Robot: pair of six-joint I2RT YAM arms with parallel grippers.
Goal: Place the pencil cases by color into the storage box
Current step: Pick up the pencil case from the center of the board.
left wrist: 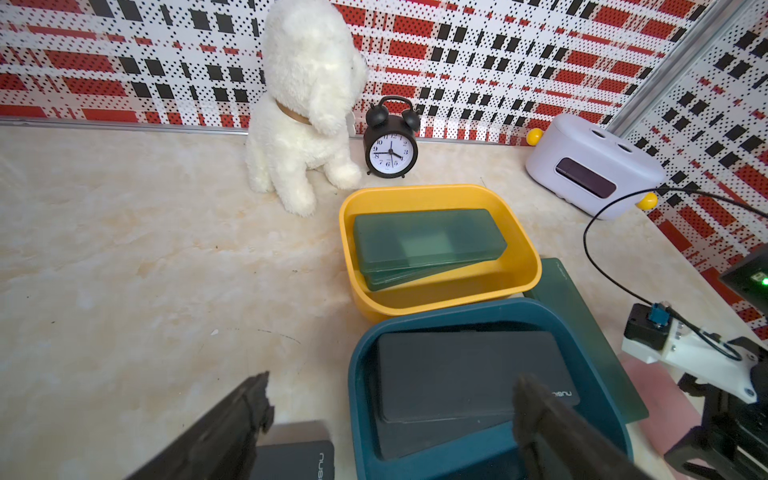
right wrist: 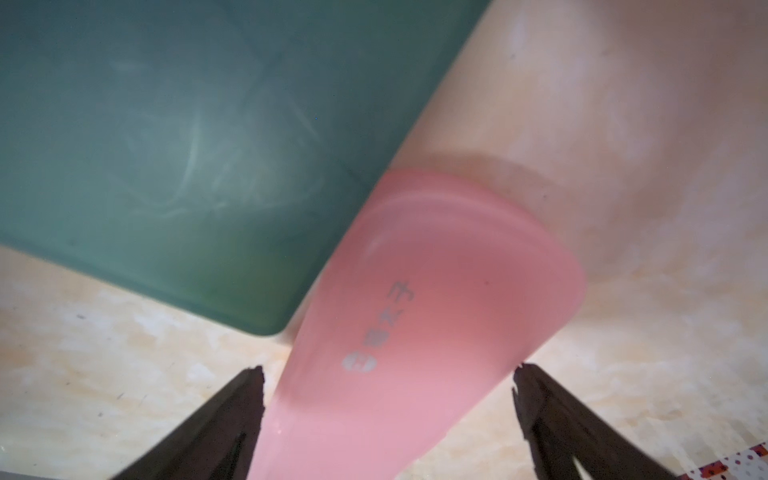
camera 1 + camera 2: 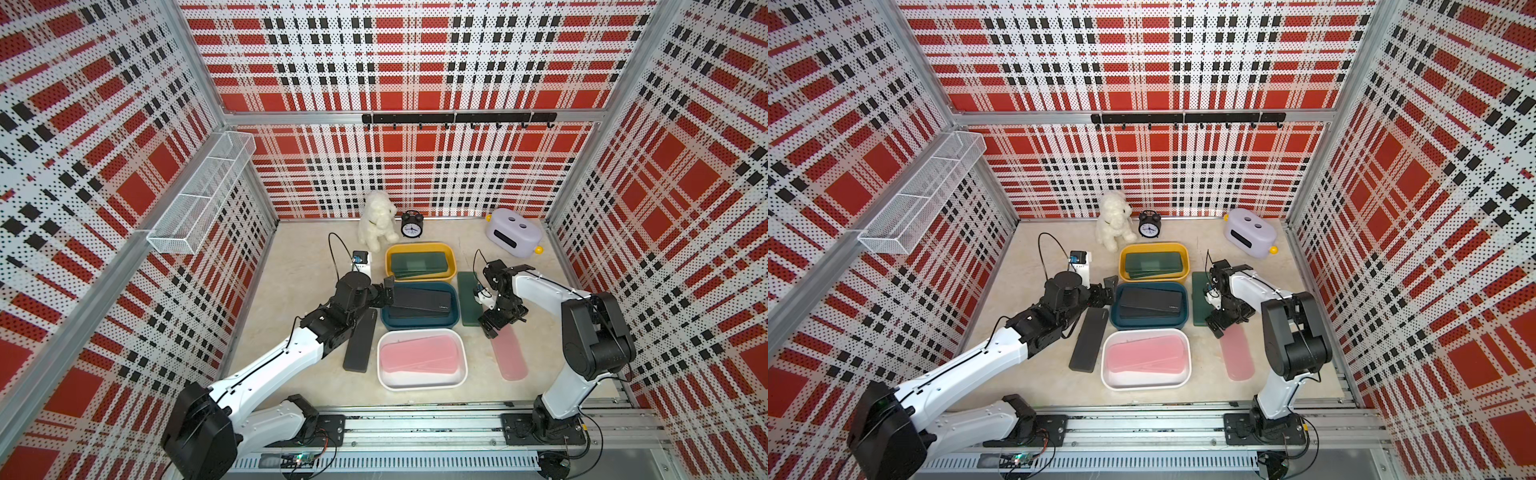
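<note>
Black plastic comes first: a long flat black pencil case (image 3: 360,340) lies loose on the pale marbled tabletop (image 3: 291,266), its far end just under the left jaws. These jaws stand wide and hold nothing. One finger is over the tabletop and the other over the rim of the rounded dark blue plastic tub (image 3: 419,325). That spread probably suits the case's width, so a pickup looks likely.

Beyond these jaws, two black cases (image 3: 419,303) already lie stacked in the blue tub. Farther off, the yellow plastic tub (image 3: 419,246) holds stacked dark green translucent cases (image 3: 419,264). On the near side, the white plastic tub (image 3: 419,384) holds pale pink cases (image 3: 419,355). One colour per tub seems to be the rule.

Beside the right jaws lies a loose dark green case (image 3: 465,291), flat on the tabletop and apparently waiting for the yellow tub. The right jaws are also wide and empty, and they straddle the far end of a loose pale pink translucent case (image 2: 415,332), one finger on each long side. I judge this pink case to be the one in hand; it is not yet gripped. Its slick, thin shell could slip or tilt if the jaws pinch it only at the end.
</note>
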